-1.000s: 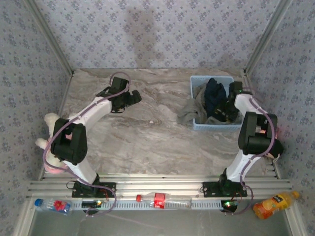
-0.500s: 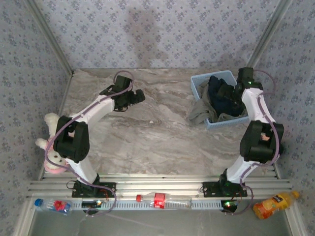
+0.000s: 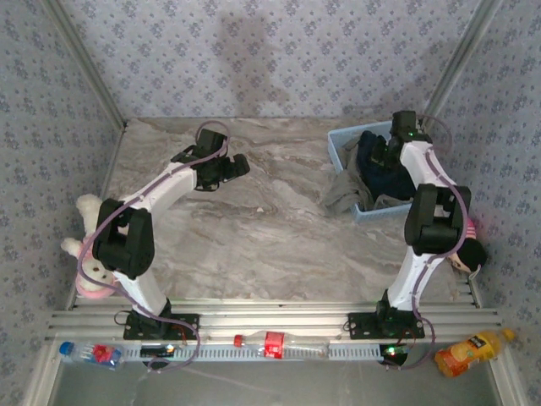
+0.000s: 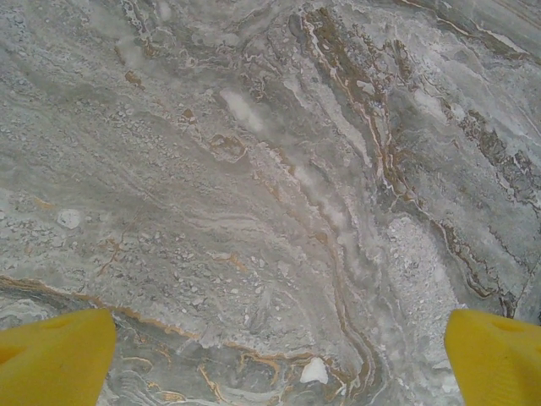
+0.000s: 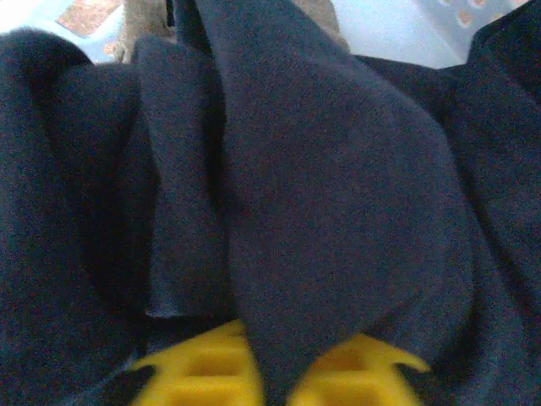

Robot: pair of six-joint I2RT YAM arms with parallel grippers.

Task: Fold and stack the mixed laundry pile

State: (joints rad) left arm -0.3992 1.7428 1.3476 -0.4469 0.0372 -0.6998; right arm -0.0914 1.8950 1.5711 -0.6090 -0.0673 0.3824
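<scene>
Right arm is standing tall from its base, elbow bent out by the surface's right edge, forearm reaching back and wrist folding down-left into the light blue plastic basket (image 3: 336, 145) at the far right of the marble surface (image 3: 270, 224). Right tool (image 5: 272, 372) is sitting clamped narrow on a raised fold of the navy T-shirt (image 5: 338, 169); in the wrist view the cloth is running down between the two yellow fingers (image 5: 199, 372), and dark fabric is bunching on both sides of the pinched ridge. From the top view the right tool (image 3: 382, 162) is sitting low over the dark heap. The navy T-shirt (image 3: 369, 150) is lying crumpled inside the basket, and the grey-olive garment (image 3: 341, 191) is hanging over the basket's left wall and spilling onto the surface just beside it. Left arm is stretching from its base up the left side, elbow bent near the white plush toy (image 3: 84, 249) at the left edge, forearm angling toward the far middle of the surface. Left tool (image 3: 233, 167) is hanging over bare marble, well apart from the basket. In its wrist view the left tool (image 4: 275, 355) is standing wide, yellow fingertips (image 4: 52, 359) showing at the two bottom corners with plain marble between them and nothing gripped.
</scene>
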